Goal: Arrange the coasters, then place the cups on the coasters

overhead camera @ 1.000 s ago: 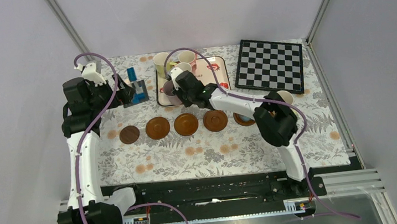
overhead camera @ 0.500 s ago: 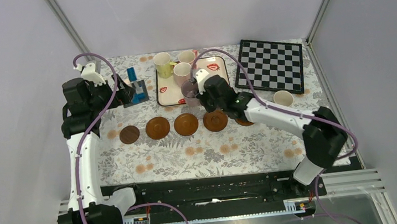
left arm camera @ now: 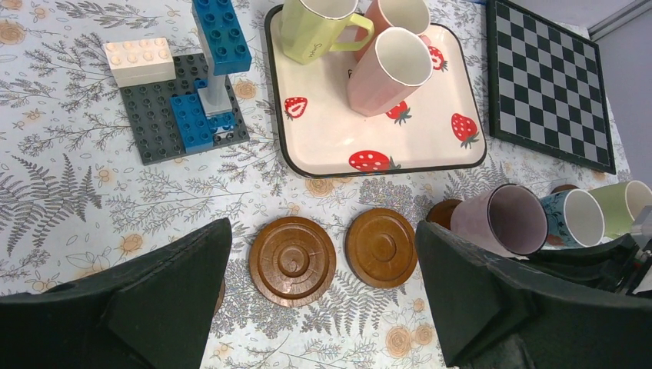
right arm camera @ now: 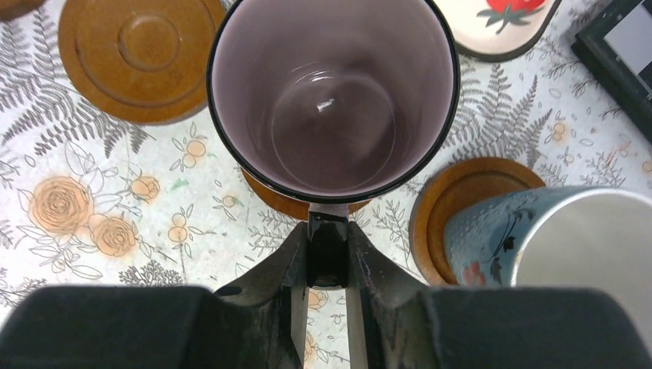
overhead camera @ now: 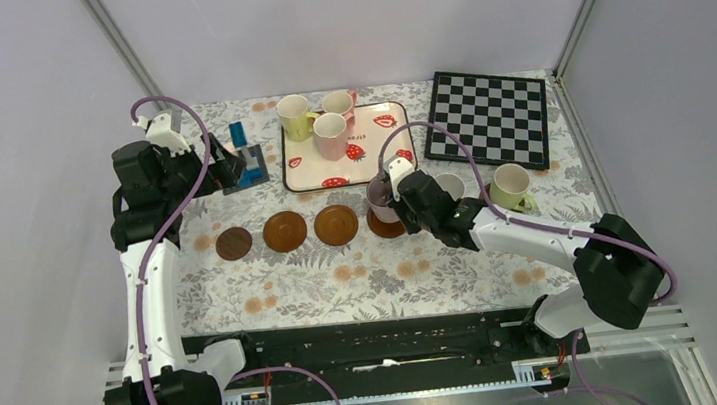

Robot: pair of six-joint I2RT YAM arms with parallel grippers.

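My right gripper [right arm camera: 328, 257] is shut on the handle of the mauve-grey cup [right arm camera: 330, 100], which hangs upright over the fourth coaster [right arm camera: 281, 201]; whether it touches I cannot tell. From above, that cup [overhead camera: 378, 200] sits just left of my right gripper [overhead camera: 398, 200]. Three bare coasters [overhead camera: 234, 243] [overhead camera: 284, 231] [overhead camera: 336, 224] line up to its left. The light blue cup [overhead camera: 449, 187] stands on a coaster [right arm camera: 454, 196], and the green cup [overhead camera: 511, 186] is beyond it. Yellow-green [overhead camera: 293, 117], pink [overhead camera: 338, 103] and pale pink [overhead camera: 330, 135] cups stay on the tray [overhead camera: 386, 164]. My left gripper [left arm camera: 323, 300] hovers open beside the brick build.
A black-and-white chessboard [overhead camera: 488, 118] lies at the back right. A grey and blue brick build [left arm camera: 184, 108] stands left of the tray, under my left arm. The floral cloth [overhead camera: 363, 282] covers the table in front of the coaster row.
My right arm carried the mauve-grey cup off the tray, forward and right, to the fourth coaster. The green cup stayed in place. My left arm stayed still.
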